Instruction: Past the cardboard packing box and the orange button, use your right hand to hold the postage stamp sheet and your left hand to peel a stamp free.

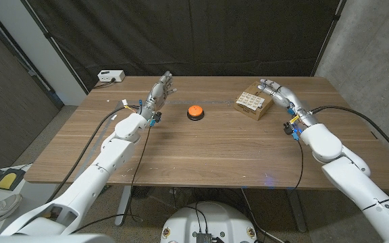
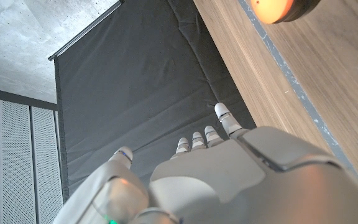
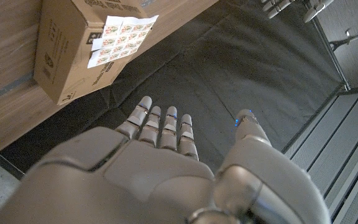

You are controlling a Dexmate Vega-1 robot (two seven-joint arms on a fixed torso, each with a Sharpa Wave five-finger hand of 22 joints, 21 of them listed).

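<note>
Resting on the far right part of the brown wooden table point(image 1: 201, 152) is a small brown cardboard packing box point(image 1: 254, 102), closed, with a white postage stamp sheet point(image 1: 248, 100) of small printed stamps laid flat on its top face. What the box holds inside cannot be told, since its flaps are shut. In the right wrist view the stamp sheet point(image 3: 122, 38) is seen lying on the box point(image 3: 67, 50) with one edge reaching the box's rim.

A round orange button on a black base point(image 1: 194, 112) is placed near the table's far middle, well apart from the box and between the two hands. Its orange dome point(image 2: 277, 9) is also caught in the left wrist view.

The right hand point(image 1: 275, 90) is held just beside the box, at its far right side, fingers extended and spread, nothing gripped; whether the box is touched cannot be told. The same hand point(image 3: 160, 162) is shown with fingers straight and apart.

The left hand point(image 1: 159, 91) is raised left of the button, fingers apart and empty, and the back of it point(image 2: 229, 174) is seen with fingers outstretched.

A small white box with a cable point(image 1: 110, 77) is set at the table's far left corner.
</note>
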